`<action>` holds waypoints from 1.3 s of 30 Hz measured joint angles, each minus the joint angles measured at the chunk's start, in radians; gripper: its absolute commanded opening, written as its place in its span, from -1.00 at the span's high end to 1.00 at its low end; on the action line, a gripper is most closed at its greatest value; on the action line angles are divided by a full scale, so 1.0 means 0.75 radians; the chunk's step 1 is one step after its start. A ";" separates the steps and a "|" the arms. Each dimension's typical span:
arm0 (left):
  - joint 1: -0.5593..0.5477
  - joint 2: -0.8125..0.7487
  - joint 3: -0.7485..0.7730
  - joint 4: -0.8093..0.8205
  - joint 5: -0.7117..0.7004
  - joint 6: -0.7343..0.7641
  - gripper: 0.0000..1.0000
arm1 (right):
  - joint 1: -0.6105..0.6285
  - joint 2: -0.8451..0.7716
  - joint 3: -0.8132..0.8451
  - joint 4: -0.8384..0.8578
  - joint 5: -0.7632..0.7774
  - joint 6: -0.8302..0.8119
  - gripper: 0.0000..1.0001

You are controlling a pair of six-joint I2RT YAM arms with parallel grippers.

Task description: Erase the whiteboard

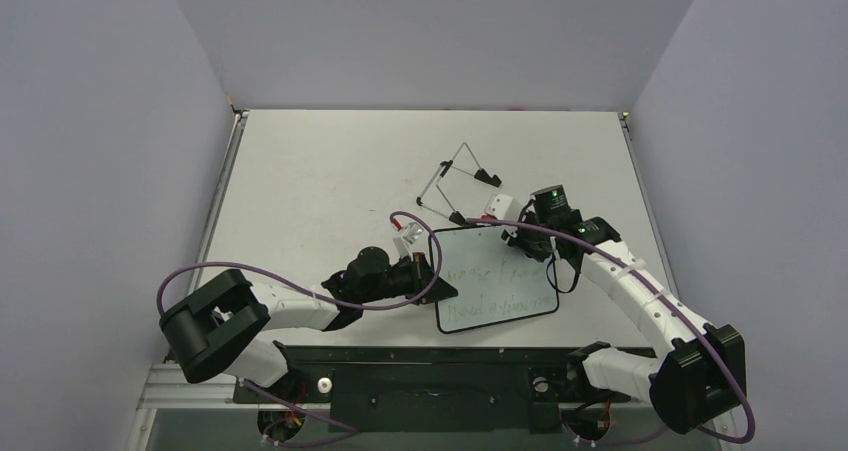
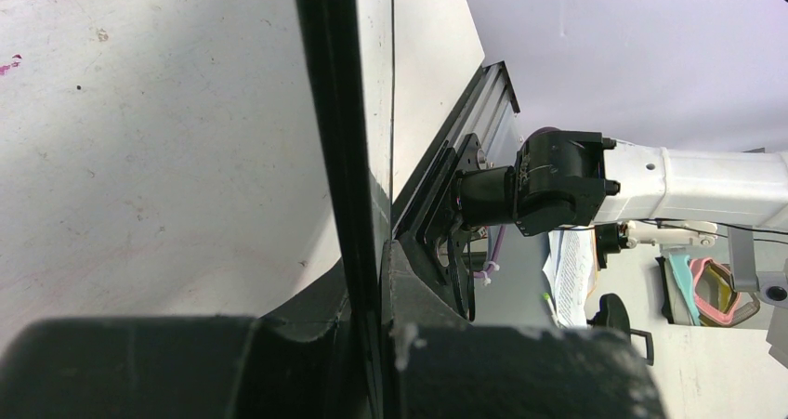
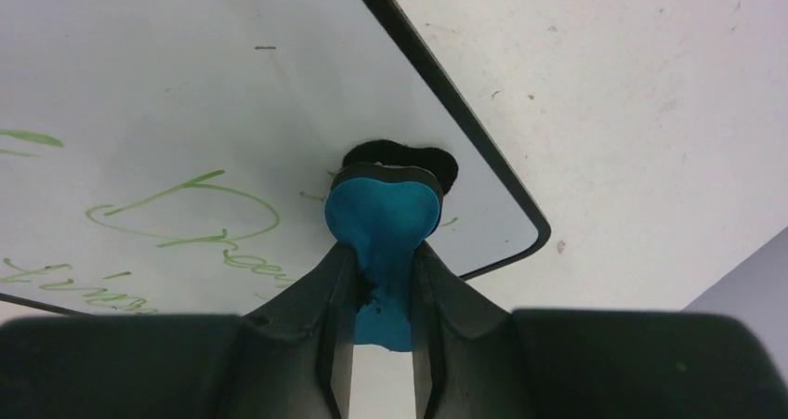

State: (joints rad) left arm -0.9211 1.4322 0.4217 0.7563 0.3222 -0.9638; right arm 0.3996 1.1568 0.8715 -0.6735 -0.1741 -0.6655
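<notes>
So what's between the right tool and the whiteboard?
The blue eraser: the right tool pinches it, and its black felt face sits against the whiteboard near a corner. The right wrist view shows it.

A robotics lab is suggested: the white desk [image 1: 330, 171] is enclosed by plain lavender walls [image 1: 100, 121], with left arm [image 1: 290, 311] and right arm [image 1: 640, 291] bolted to a black rail [image 1: 440, 356].

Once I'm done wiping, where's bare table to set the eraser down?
Bare: the far-left stretch of the table, from its left edge to the wire stand, and the strip behind the stand. Crowded: near centre, where the left gripper clamps the whiteboard and the right gripper holds the eraser against it.
</notes>
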 measured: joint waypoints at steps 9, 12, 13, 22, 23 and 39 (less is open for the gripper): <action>0.000 0.000 0.000 -0.001 0.000 0.001 1.00 | 0.027 -0.011 -0.003 -0.108 -0.137 -0.111 1.00; 0.000 0.000 0.000 -0.002 0.000 0.000 1.00 | 0.022 -0.011 -0.009 -0.073 -0.081 -0.069 1.00; 0.000 0.000 0.000 -0.002 0.000 0.000 1.00 | 0.016 -0.011 -0.009 -0.058 -0.061 -0.054 1.00; 0.000 0.000 0.000 -0.001 0.001 0.004 1.00 | -0.002 -0.031 -0.028 0.015 0.005 -0.004 1.00; 0.000 0.000 0.000 -0.001 0.001 0.004 1.00 | -0.002 -0.032 -0.028 0.021 0.011 -0.001 1.00; -0.001 -0.010 0.000 -0.015 0.001 0.006 1.00 | -0.009 -0.106 -0.033 0.031 -0.044 -0.023 1.00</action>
State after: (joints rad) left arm -0.9215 1.4246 0.4217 0.7452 0.3225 -0.9596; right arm 0.3931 1.0771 0.8467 -0.6502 -0.2070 -0.6827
